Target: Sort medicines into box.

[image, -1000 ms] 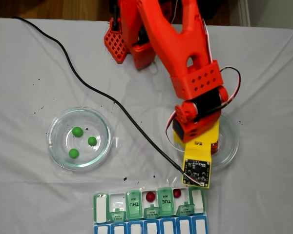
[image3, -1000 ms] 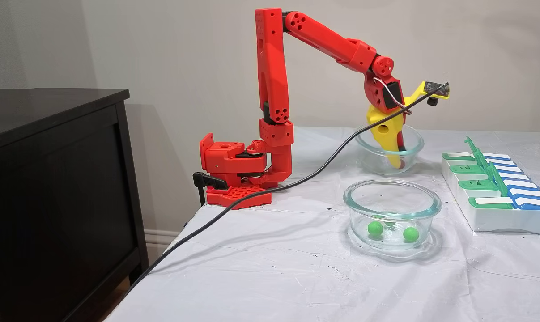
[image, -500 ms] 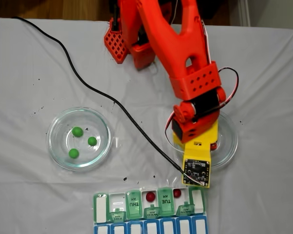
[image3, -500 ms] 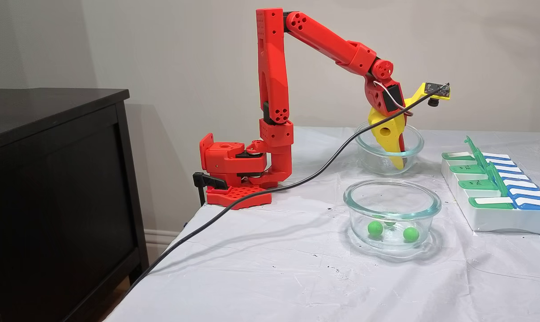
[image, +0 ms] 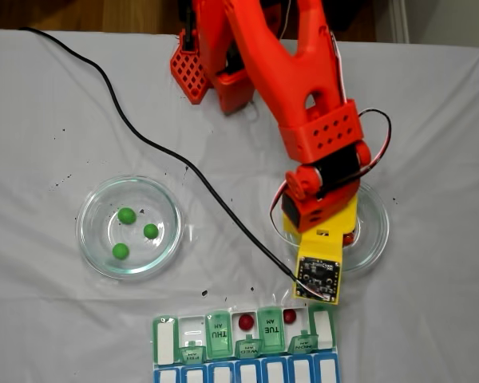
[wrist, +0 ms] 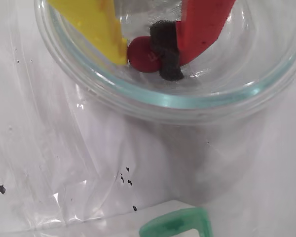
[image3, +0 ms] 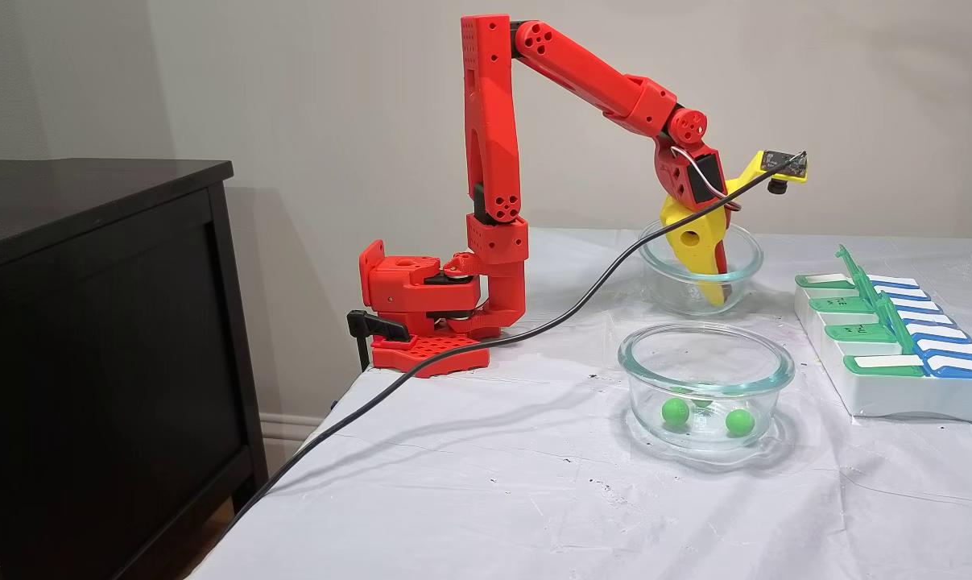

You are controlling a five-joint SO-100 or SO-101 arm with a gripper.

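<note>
Change since a second ago: the pincer (wrist: 148, 52) sits slightly higher in its glass dish (image3: 699, 278) and a touch farther from the pill organizer (image: 243, 343); the dish contents elsewhere are unmoved. Reading: the pick of the third red pill looks made or nearly made, with the carry to the organizer next.

Pincer: narrowed to pill width, not fully pressed together. In the wrist view the yellow finger (wrist: 96, 27) touches one side of the red pill (wrist: 140, 53), and the dark pad on the red finger (wrist: 204, 24) bears on the other side. Judged as pinching the pill; whether the pill is off the dish floor cannot be told.

Medicines, red: one between the fingers; two already in open compartments of the organizer, (image: 246, 321) and (image: 289, 316).

Medicines, green: three in the other glass dish (image: 129, 227), well apart from the arm, untouched.

Pill organizer: at the near desk (image: 48, 319) edge in the top-down fixed view, several green lids raised, blue-lidded row shut.

Progress: two of six sorted.
</note>
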